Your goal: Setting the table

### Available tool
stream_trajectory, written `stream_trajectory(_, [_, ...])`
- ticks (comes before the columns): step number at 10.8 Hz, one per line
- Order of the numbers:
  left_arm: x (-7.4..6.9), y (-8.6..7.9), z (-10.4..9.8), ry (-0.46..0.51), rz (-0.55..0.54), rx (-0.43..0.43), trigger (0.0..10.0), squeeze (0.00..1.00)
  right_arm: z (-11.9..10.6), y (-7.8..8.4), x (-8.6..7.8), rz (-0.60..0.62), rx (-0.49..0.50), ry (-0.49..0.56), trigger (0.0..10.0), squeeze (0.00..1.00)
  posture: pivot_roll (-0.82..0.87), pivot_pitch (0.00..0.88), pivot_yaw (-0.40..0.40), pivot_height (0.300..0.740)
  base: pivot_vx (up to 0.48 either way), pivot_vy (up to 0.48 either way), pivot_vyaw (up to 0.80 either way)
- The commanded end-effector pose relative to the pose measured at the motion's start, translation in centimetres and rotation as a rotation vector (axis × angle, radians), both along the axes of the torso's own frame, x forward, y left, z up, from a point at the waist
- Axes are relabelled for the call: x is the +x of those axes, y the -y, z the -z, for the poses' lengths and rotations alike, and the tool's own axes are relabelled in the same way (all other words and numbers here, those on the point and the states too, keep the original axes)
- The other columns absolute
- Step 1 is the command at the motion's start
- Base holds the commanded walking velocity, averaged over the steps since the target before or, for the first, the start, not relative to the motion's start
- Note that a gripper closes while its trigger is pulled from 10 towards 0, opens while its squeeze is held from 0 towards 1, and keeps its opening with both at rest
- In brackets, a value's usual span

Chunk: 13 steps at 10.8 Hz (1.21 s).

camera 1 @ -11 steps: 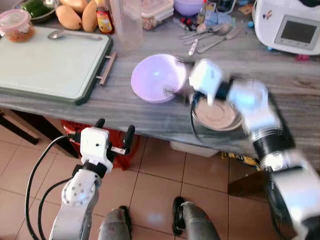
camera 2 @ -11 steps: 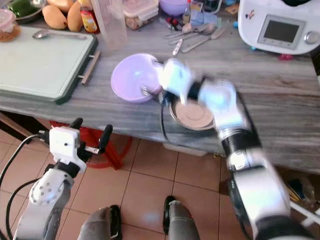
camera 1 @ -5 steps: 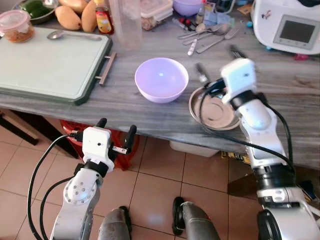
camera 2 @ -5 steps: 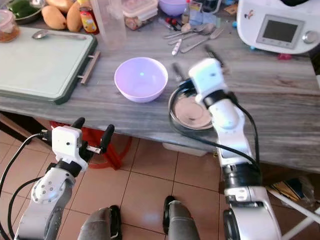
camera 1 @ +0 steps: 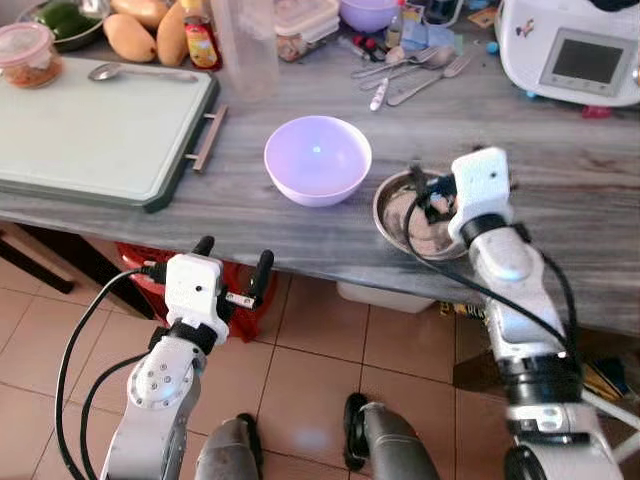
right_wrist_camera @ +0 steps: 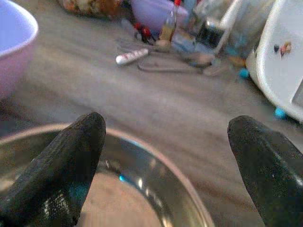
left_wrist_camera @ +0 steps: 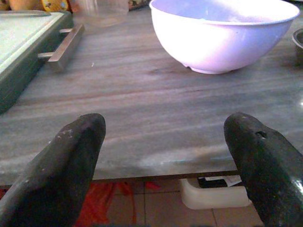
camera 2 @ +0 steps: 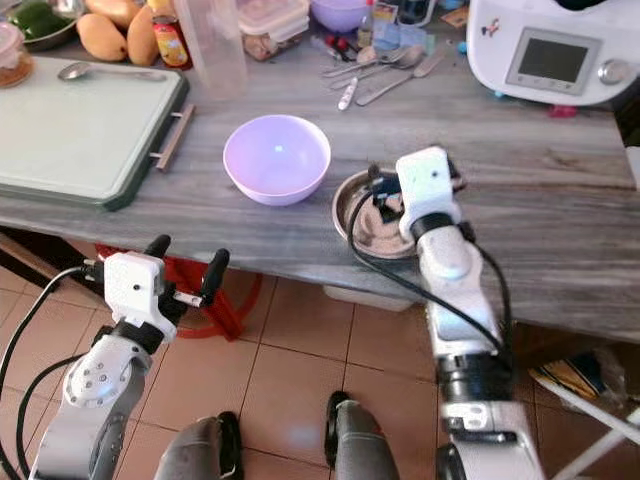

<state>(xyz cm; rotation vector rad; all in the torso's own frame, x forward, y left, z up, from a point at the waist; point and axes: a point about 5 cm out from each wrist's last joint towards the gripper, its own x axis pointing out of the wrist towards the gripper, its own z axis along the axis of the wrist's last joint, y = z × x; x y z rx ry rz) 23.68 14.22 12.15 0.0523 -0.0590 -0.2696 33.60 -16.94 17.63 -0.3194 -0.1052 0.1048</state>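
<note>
Right gripper (right_wrist_camera: 165,142): hovering spread wide over the metal dish (camera 1: 415,215), gripping nothing.
Left gripper (camera 1: 229,268): held just in front of the table (camera 1: 250,215) edge, fingers apart, empty.
Bowl (camera 1: 317,160): sitting beside the dish.
Progress: looking early; cutlery (camera 1: 420,70) lying unplaced.

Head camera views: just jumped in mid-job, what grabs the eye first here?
The right claw, fingers spread wide, hangs right over the steel bowl at the counter's near edge. Just to its left sits the empty lilac bowl, the brightest thing on the grey counter. The left claw is also open, held low in front of the counter edge, pointing at that lilac bowl.
</note>
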Motion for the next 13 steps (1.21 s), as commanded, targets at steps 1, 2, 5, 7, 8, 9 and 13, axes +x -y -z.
stream_trajectory(1, [-0.1,0.0,0.3,-0.01,0.006,-0.004,10.0,0.0,0.2,-0.2,-0.3,0.005,0.026,-0.02,10.0,0.95,0.0,0.193,-0.012,0.74,0.0,0.0,0.0])
stream_trajectory(2, [-0.2,0.3,0.3,-0.011,0.02,-0.006,10.0,0.0,0.7,-0.5,-0.5,0.004,0.051,-0.064,10.0,0.85,0.0,0.192,-0.011,0.74,0.0,0.0,0.0])
stream_trajectory(5, [-0.3,0.7,0.4,-0.016,0.023,-0.014,10.0,0.0,2.3,-1.1,-0.9,-0.009,0.127,-0.203,10.0,0.31,0.0,0.188,-0.018,0.74,0.0,0.0,0.0])
stream_trajectory(7, [-0.3,0.6,0.5,-0.019,0.02,-0.013,10.0,0.0,2.6,-1.7,-0.9,-0.048,0.135,-0.246,10.0,0.2,0.0,0.189,-0.016,0.74,0.0,0.0,0.0])
stream_trajectory(8, [-0.3,0.6,0.5,-0.02,0.024,-0.013,10.0,0.0,2.6,-1.9,-0.9,-0.054,0.142,-0.258,10.0,0.07,0.0,0.19,-0.015,0.74,0.0,0.0,0.0])
stream_trajectory(9, [-0.3,0.6,0.5,-0.018,0.026,-0.013,10.0,0.0,2.7,-2.4,-0.9,-0.074,0.153,-0.275,10.0,0.0,0.0,0.191,-0.015,0.74,0.0,0.0,0.0])
stream_trajectory(13, [-0.5,0.7,0.5,-0.022,0.025,-0.013,10.0,0.0,2.6,-3.9,-0.4,-0.141,0.185,-0.304,10.0,0.0,0.01,0.199,-0.017,0.74,0.0,0.0,0.0])
